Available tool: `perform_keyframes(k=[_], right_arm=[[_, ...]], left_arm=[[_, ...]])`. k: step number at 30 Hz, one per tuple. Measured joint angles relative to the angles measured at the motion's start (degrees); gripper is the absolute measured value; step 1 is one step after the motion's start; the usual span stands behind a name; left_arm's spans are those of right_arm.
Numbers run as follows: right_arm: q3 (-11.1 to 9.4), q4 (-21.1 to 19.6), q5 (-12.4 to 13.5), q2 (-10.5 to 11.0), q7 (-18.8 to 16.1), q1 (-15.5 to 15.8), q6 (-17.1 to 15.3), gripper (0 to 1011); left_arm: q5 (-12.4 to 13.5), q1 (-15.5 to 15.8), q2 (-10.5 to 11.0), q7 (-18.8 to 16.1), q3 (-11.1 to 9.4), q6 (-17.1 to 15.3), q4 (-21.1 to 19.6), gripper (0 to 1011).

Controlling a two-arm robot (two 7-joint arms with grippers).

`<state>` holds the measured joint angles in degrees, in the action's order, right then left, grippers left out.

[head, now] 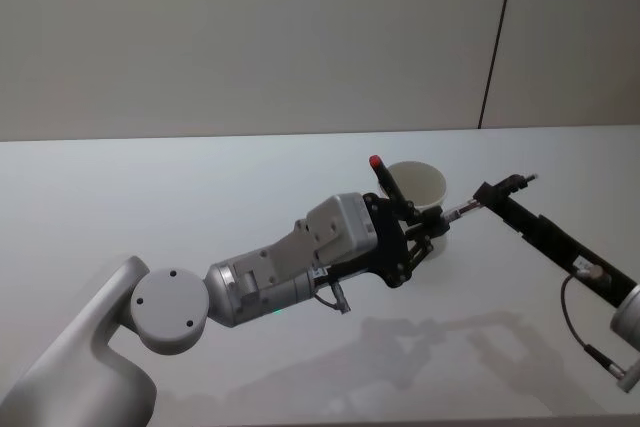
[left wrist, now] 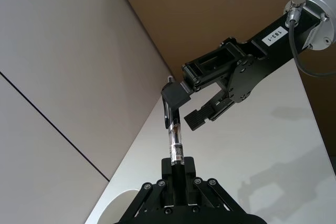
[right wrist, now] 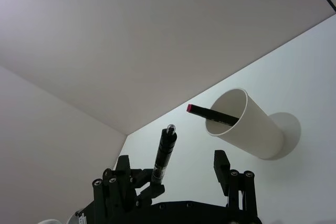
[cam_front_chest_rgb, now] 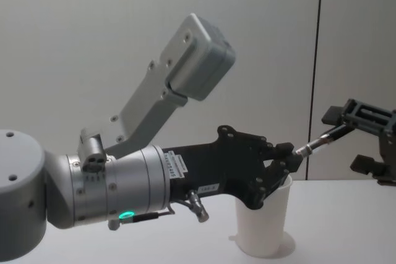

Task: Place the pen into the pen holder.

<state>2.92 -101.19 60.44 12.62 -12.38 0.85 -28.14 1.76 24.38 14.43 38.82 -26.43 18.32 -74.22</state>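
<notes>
The left arm reaches across the white desk (head: 150,197) to the middle. Its pincer (head: 432,227) is closed tight on one end of the pen (head: 462,210). The pen is thin, with a clear and silver body and a dark top part. It is up in the air and does not touch the desk. It points away from the left pincer toward the right arm.

In the left wrist view the left pincer (left wrist: 177,169) squeezes the pen (left wrist: 175,140) between its two fingers. The far end of the pen lies against one finger (left wrist: 176,97) of the right pincer (left wrist: 189,106). That pincer is wide open and has hold of nothing. Its other finger is well off to the side.

From the chest, the left pincer (cam_front_chest_rgb: 291,156) hangs just over the rim of the pen holder (cam_front_chest_rgb: 263,227), a plain white paper cup standing on the desk. The pen (cam_front_chest_rgb: 315,143) slants up from there to the right pincer (cam_front_chest_rgb: 349,140), which comes in from the right edge.

From the head, the pen holder (head: 425,182) stands just behind the left pincer. Another pen with a red end (head: 383,175) leans inside it and sticks out over the rim. The right pincer (head: 490,195) is near the cup, on its right.

The right wrist view shows the cup (right wrist: 252,129) with the red-ended pen (right wrist: 210,113) in it.
</notes>
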Motion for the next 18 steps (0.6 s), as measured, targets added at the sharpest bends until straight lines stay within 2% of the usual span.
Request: perform_keyframes(k=[6, 10, 13, 17, 18], right_arm=[[0.33, -0.41, 1.66, -0.06, 1.44, 0.09, 0.29, 1001], [0.53, -0.65, 2.34, -0.03, 1.89, 0.19, 0.52, 946], [0.65, -0.81, 2.69, 0.0, 2.03, 0.24, 0.68, 841], [0.91, -1.1, 3.35, 0.12, 2.17, 0.39, 1.14, 761], [1.02, -1.19, 3.51, 0.17, 2.16, 0.46, 1.37, 695]], left_arm=[[0.0, 0.0, 0.0, 0.0, 0.0, 0.0, 0.0, 138], [0.0, 0.0, 0.0, 0.0, 0.0, 0.0, 0.0, 138], [0.0, 0.0, 0.0, 0.0, 0.0, 0.0, 0.0, 138], [0.0, 0.0, 0.0, 0.0, 0.0, 0.0, 0.0, 138], [0.0, 0.0, 0.0, 0.0, 0.0, 0.0, 0.0, 138]])
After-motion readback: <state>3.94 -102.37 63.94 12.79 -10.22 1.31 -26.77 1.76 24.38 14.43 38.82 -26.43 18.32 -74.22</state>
